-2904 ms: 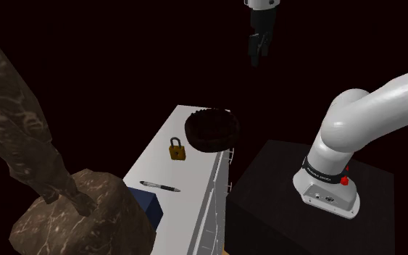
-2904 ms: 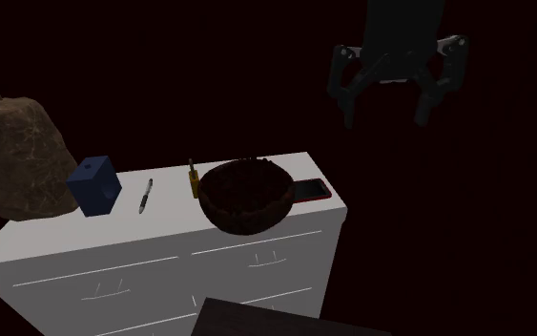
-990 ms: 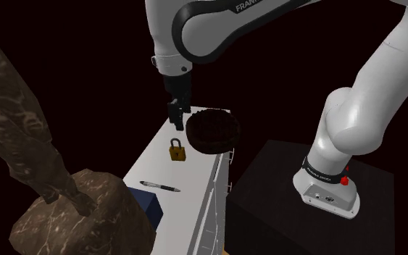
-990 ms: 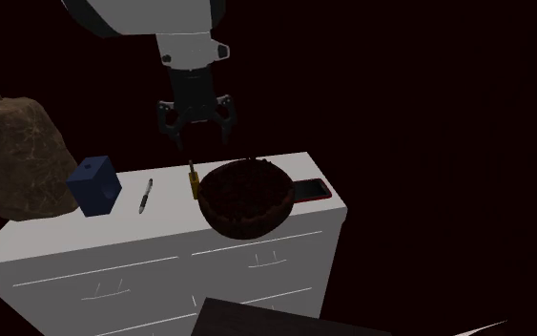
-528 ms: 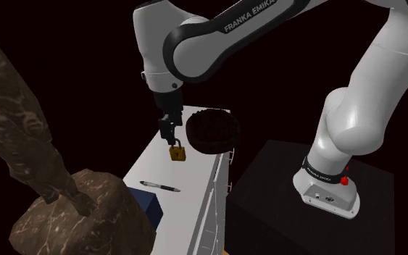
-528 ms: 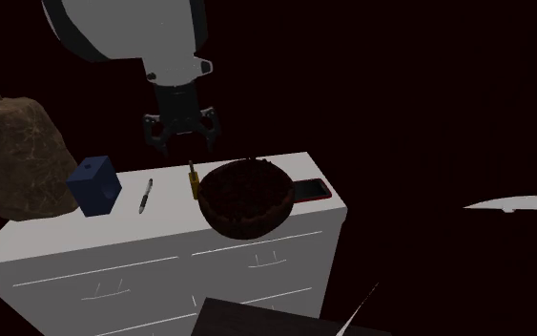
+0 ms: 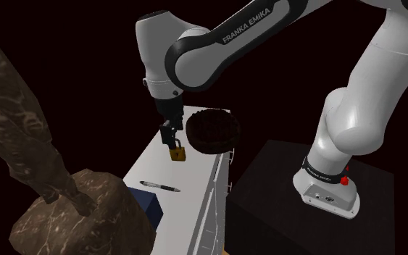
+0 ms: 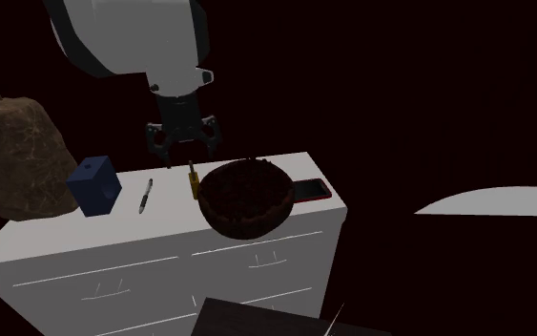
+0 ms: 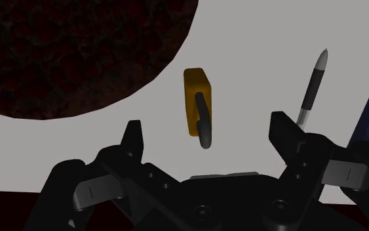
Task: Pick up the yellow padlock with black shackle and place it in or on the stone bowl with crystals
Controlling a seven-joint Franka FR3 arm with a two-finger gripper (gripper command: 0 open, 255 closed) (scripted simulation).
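The yellow padlock with its black shackle lies on the white cabinet top, beside the dark stone bowl. In the wrist view the padlock sits between my spread fingers without touching either, and the bowl is just beyond one side. My gripper hangs open right above the padlock. From the second exterior view the gripper hovers just behind the padlock and the bowl.
A pen and a dark blue box lie further along the cabinet top. A red-edged phone lies past the bowl. A brown rock-like sculpture stands at the end. The black stand is beside the cabinet.
The arm swung in from high up and came down over the padlock. In the last half second the open gripper sank a little lower toward it.
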